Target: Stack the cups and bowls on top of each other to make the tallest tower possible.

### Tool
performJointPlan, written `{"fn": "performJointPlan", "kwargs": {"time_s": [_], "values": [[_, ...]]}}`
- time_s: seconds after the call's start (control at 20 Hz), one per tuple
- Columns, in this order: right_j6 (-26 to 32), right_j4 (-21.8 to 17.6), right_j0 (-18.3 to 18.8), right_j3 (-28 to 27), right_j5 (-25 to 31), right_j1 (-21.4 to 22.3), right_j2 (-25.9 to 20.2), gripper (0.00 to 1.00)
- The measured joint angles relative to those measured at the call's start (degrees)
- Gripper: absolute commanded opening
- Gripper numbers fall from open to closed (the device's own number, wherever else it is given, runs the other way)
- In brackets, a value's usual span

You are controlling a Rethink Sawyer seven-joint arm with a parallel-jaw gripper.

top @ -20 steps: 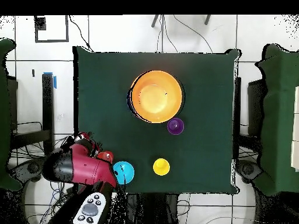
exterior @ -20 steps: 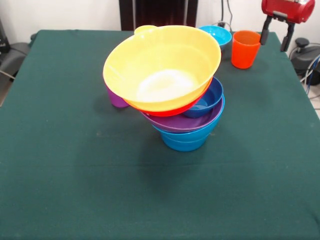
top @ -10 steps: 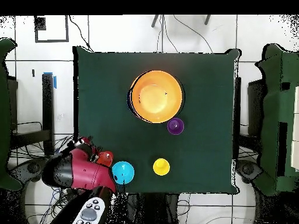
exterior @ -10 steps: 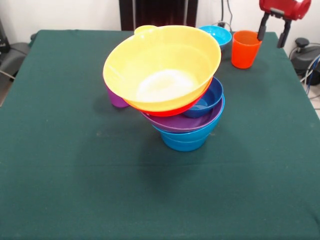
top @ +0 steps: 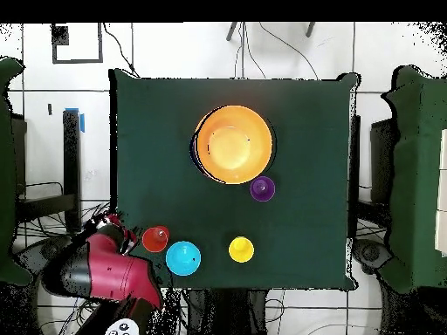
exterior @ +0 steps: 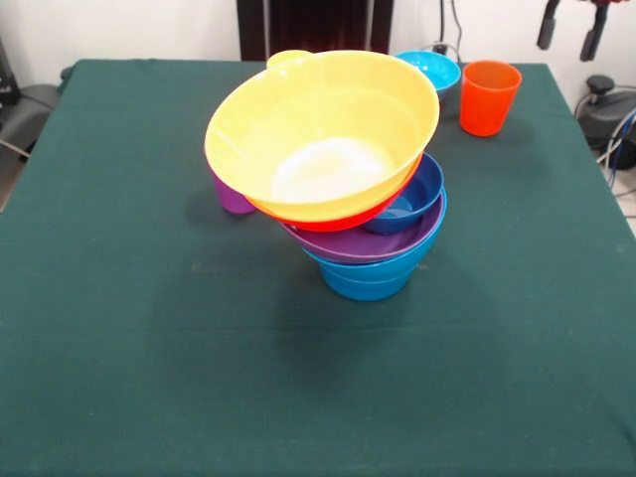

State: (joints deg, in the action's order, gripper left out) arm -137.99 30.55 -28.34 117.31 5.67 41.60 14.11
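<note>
The tower stands mid-table and leans: a large yellow bowl [exterior: 318, 134] tilts on an orange bowl [exterior: 343, 221], a dark blue bowl [exterior: 412, 194], a purple bowl [exterior: 373, 241] and a blue bowl [exterior: 366, 280]. From above the tower [top: 232, 144] shows mostly yellow. A purple cup [exterior: 231, 195] [top: 262, 188] sits beside it. The orange cup [exterior: 489, 96] [top: 155, 238], a cyan bowl [exterior: 429, 68] [top: 183, 257] and the yellow cup [exterior: 288, 58] [top: 241, 249] stand along the robot's side. My gripper [exterior: 570, 27] hangs open and empty at the top right edge, beyond the orange cup.
The red arm [top: 105, 270] lies off the table's corner in the overhead view. The green cloth [exterior: 149, 348] covers the table. Cables and dark equipment [exterior: 606, 109] sit past the right edge.
The gripper has risen and drawn back from beside the orange cup toward the top edge. In the overhead view the arm has pulled away from the table. Cups and bowls stayed put.
</note>
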Motion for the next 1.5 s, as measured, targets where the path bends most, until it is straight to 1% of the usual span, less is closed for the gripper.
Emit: {"fn": "performJointPlan", "kwargs": {"time_s": [0.2,0.4,0.6,0.85,1.05,1.5], "values": [[0.0,0.21,-0.27,0.71,0.05,0.22,-0.12,1.0],[0.0,0.21,0.41,1.89,0.05,0.22,-0.39,1.0],[0.0,0.21,2.22,3.32,-0.67,0.15,-0.97,1.0],[0.0,0.14,5.42,5.53,-4.24,-1.08,-1.43,1.0],[0.0,-0.24,6.91,6.46,-6.24,-1.88,-1.74,1.0],[0.0,-0.22,6.88,6.83,-9.21,-4.67,-3.5,1.0]]}}
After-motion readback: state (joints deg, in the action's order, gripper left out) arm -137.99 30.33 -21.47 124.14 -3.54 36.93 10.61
